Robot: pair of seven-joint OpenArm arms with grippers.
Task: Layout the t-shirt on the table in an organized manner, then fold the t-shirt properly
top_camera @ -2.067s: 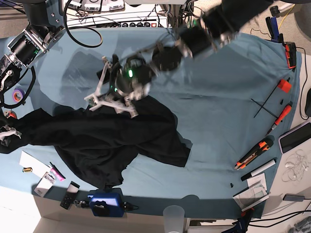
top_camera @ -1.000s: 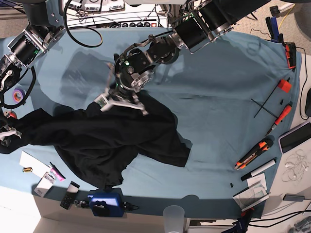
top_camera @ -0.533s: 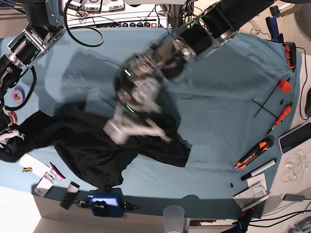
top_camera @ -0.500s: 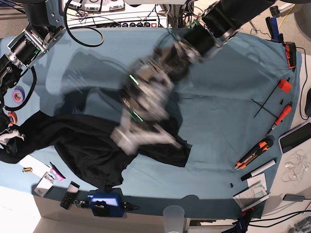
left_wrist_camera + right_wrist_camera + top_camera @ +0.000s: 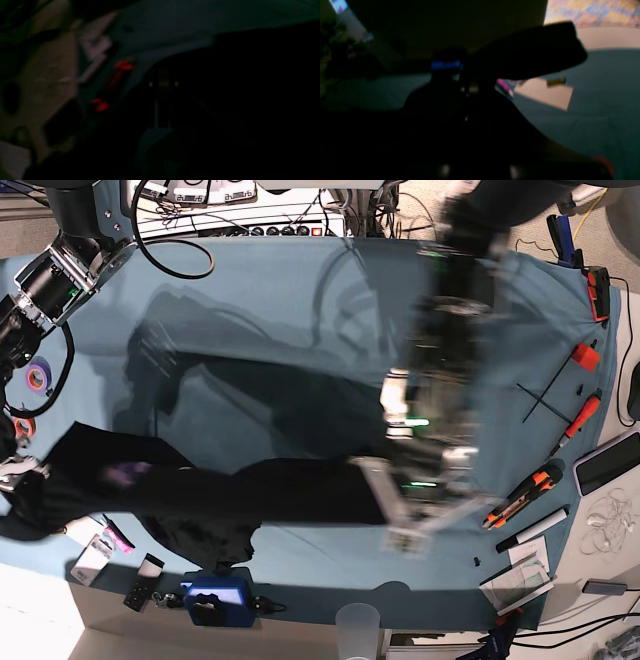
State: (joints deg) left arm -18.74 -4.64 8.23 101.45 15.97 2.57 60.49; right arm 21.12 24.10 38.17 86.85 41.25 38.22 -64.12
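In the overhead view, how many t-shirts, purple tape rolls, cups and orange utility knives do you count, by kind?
t-shirt: 1
purple tape roll: 1
cup: 1
utility knife: 1
Total: 4

Wrist views dark, blurred; base view bright, arm motion-smeared.

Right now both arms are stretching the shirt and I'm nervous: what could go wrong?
The t-shirt hangs over the table beside the right claw, so it may drag the pink marker off. The left claw sweeps fast toward the orange utility knife and could knock it.
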